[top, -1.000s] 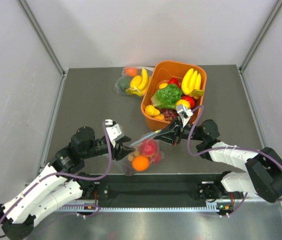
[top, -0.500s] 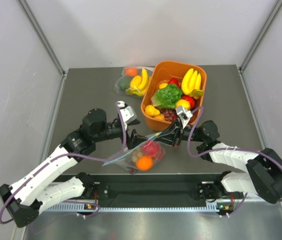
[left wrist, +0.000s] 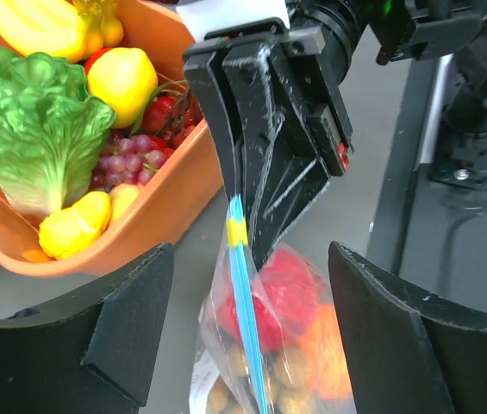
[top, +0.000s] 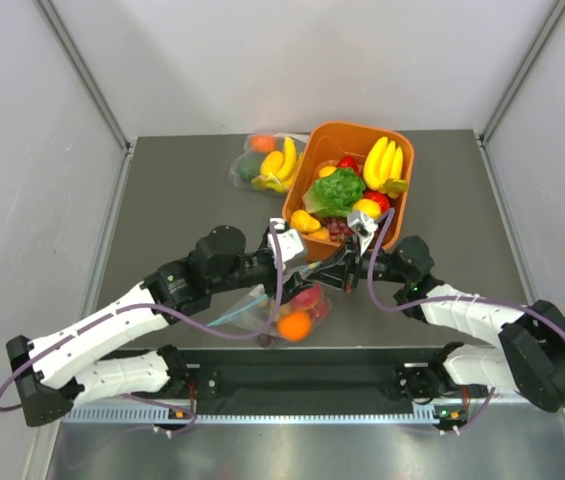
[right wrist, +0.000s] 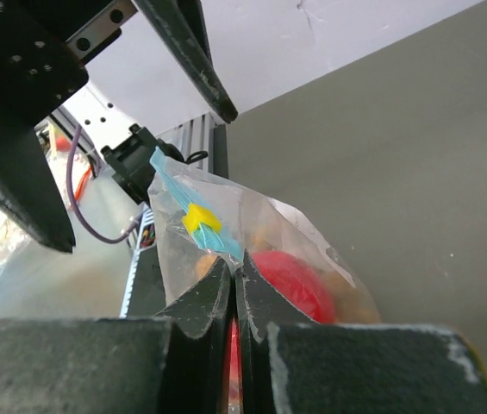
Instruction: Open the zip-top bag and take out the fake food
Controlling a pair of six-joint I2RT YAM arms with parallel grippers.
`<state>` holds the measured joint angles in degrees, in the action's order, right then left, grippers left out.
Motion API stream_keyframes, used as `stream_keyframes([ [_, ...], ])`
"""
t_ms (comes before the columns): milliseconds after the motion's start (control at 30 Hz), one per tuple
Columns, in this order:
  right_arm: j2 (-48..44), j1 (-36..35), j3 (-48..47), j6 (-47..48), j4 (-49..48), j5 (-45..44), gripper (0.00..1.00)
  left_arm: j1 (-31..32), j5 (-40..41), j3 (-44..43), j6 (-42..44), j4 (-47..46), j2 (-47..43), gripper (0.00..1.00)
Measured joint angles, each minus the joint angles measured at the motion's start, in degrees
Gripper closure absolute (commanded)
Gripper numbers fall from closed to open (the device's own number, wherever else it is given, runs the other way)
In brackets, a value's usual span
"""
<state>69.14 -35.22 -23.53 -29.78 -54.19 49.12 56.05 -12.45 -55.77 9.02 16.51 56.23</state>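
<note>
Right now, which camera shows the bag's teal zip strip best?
Left wrist: the teal zip strip of the zip-top bag runs down mid-frame from the shut right gripper to the bottom edge, yellow slider on it. Right wrist shows only a short stretch above its own fingers. Top view: only a thin line.

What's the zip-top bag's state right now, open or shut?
Shut: the teal zip strip runs as one closed line, and the fake food sits inside the zip-top bag.
</note>
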Motion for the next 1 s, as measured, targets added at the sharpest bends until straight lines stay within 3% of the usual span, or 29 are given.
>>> stream_keyframes([
  [333, -1.4, -0.1, 0.0, 0.9, 2.4, 0.0, 1.00, 2.5, 7.7, -1.3, 2.8, -0.2, 4.2, 0.30],
  [700, -1.6, -0.8, 0.0, 1.3, 3.0, 1.0, 1.00, 2.5, 9.1, -2.3, 3.8, -0.9, 7.1, 0.36],
  [800, -1.6, -0.9, 0.0, 1.4, 3.3, 0.8, 1.00, 2.6, 8.6, -2.3, 3.7, -1.0, 7.5, 0.57],
  [833, -1.6, -0.9, 0.0, 1.5, 3.4, 0.7, 1.00, 2.7, 8.4, -2.3, 3.8, -1.0, 7.5, 0.70],
  [1000, -2.0, -1.0, 0.0, 1.8, 3.8, 0.3, 1.00, 2.8, 8.4, -2.3, 4.4, -1.0, 7.8, 0.90],
])
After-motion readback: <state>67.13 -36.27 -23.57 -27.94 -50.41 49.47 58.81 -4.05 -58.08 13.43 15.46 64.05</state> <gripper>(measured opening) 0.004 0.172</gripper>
